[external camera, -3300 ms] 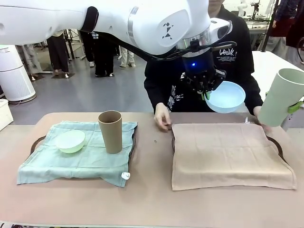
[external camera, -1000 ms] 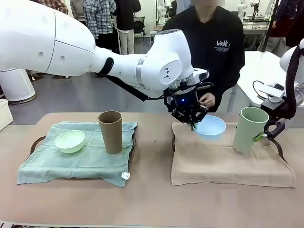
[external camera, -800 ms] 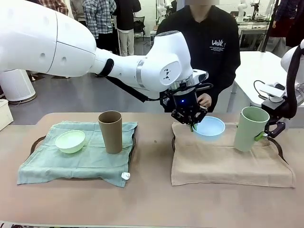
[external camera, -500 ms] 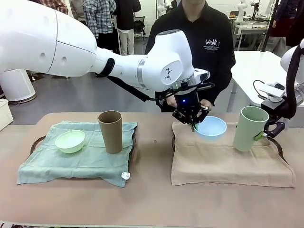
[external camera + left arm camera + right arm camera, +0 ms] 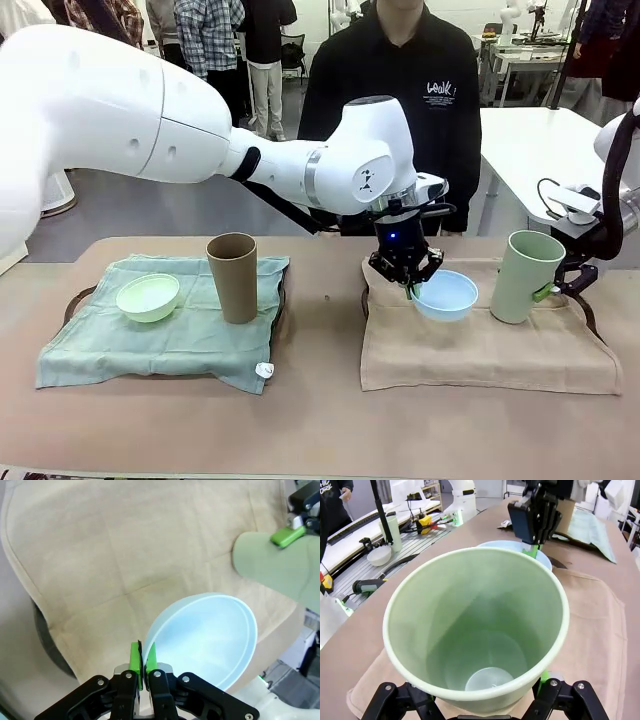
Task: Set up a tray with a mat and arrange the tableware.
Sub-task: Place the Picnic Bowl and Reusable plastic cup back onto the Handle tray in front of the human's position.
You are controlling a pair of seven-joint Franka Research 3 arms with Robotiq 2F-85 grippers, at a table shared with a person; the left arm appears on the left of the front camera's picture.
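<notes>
Behind the table (image 5: 320,440) we see a grey floor (image 5: 200,205) and people (image 5: 215,40) standing at the back. A white table (image 5: 530,135) stands to the right, with a desk (image 5: 520,60) farther off. In the right wrist view we see a bench (image 5: 395,527) strewn with tools.

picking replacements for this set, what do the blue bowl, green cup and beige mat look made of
Blue bowl: probably plastic or melamine; thin rim, smooth matte surface with soft sheen. Green cup: likely the same, with a matte, even colour and thin wall; glazed ceramic can't be ruled out. Beige mat: woven cloth, with fold creases and a hemmed edge draping over the tray.
</notes>
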